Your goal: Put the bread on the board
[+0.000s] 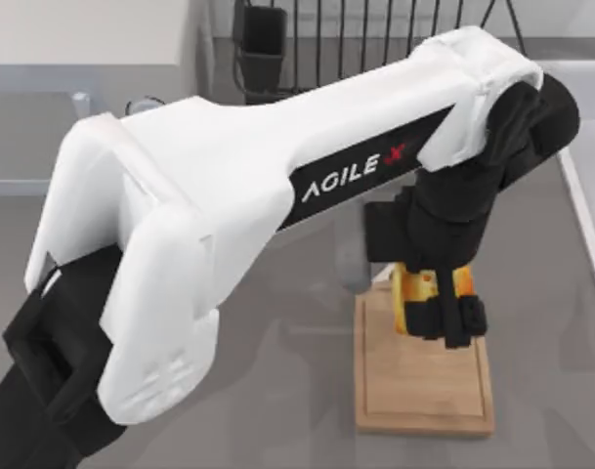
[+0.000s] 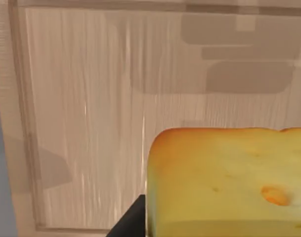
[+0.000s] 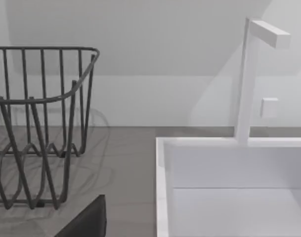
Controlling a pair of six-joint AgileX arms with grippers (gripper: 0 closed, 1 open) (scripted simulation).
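My left gripper (image 1: 436, 311) clamping the small golden-yellow glossy bread chunk (image 1: 406, 293), hovering over the far end of the rectangular light-brown wooden board (image 1: 424, 386), right of centre on the grey surface (image 1: 277, 391)

Grey table (image 1: 277, 391) carries the board (image 1: 424, 391) and wire rack (image 3: 36, 123).

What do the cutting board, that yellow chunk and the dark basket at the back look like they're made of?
The board looks like light wood with a matte finish: straight grain lines and a grooved border. The bread, held over it in the left gripper, has a glossy golden crust browning at its edge, with small pits. The basket seems to be thin dark metal wire, bent into bars and loops.
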